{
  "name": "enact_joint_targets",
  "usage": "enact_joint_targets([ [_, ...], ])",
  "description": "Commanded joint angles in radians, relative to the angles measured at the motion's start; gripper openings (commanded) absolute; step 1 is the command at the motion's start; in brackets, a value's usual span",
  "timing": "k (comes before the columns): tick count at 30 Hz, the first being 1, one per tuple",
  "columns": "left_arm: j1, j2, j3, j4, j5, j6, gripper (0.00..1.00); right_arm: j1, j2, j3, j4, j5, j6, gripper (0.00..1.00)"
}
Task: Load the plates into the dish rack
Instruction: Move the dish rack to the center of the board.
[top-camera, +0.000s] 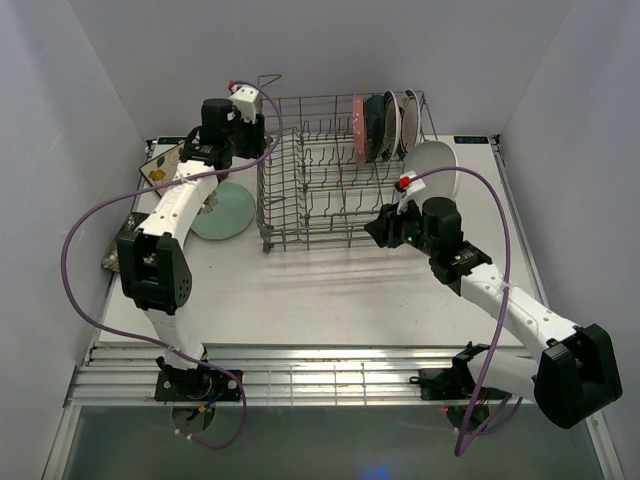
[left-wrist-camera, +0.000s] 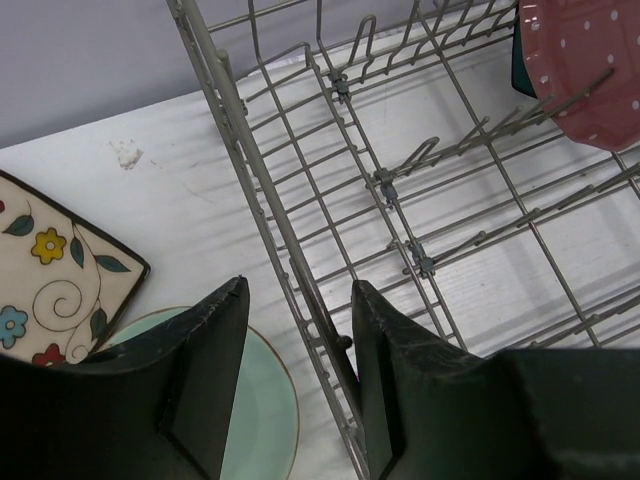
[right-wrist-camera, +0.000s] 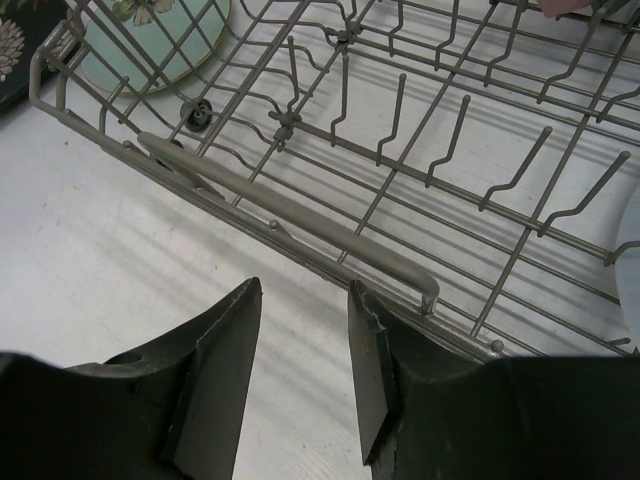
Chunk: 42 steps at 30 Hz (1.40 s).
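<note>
The grey wire dish rack (top-camera: 330, 180) stands mid-table. Pink dotted (top-camera: 358, 128), dark teal (top-camera: 374, 127) and round rimmed plates (top-camera: 392, 125) stand upright at its back right. A white oval plate (top-camera: 436, 168) leans outside its right wall. A mint plate (top-camera: 222, 212) lies flat left of the rack, and a cream floral square plate (top-camera: 160, 170) lies farther left. My left gripper (left-wrist-camera: 298, 300) is open, with the rack's left wall (left-wrist-camera: 290, 250) between its fingers, close to the right finger. My right gripper (right-wrist-camera: 303, 295) is open and empty just before the rack's front handle (right-wrist-camera: 300, 215).
A dark floral plate (top-camera: 112, 262) lies at the table's left edge under the left arm. White walls close in the left, back and right. A slatted ledge (top-camera: 330, 380) runs along the table's near edge.
</note>
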<state>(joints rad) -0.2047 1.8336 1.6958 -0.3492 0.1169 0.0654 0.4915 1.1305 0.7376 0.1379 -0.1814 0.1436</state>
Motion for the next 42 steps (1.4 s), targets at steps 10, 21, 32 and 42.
enact_joint_targets([
  [10,0.011,0.064,0.110,0.012,-0.034,0.043,0.25,0.005,0.067,0.060,0.094,0.089,0.022,0.34],
  [21,0.010,0.179,0.252,-0.043,0.007,0.034,0.05,0.002,0.121,0.101,0.108,0.145,0.014,0.30],
  [32,-0.004,0.224,0.329,-0.099,0.066,0.030,0.06,-0.004,0.155,0.132,0.108,0.229,0.019,0.28],
  [42,-0.028,0.207,0.308,-0.116,0.070,0.045,0.27,-0.036,0.158,0.164,0.086,0.226,0.014,0.29],
])
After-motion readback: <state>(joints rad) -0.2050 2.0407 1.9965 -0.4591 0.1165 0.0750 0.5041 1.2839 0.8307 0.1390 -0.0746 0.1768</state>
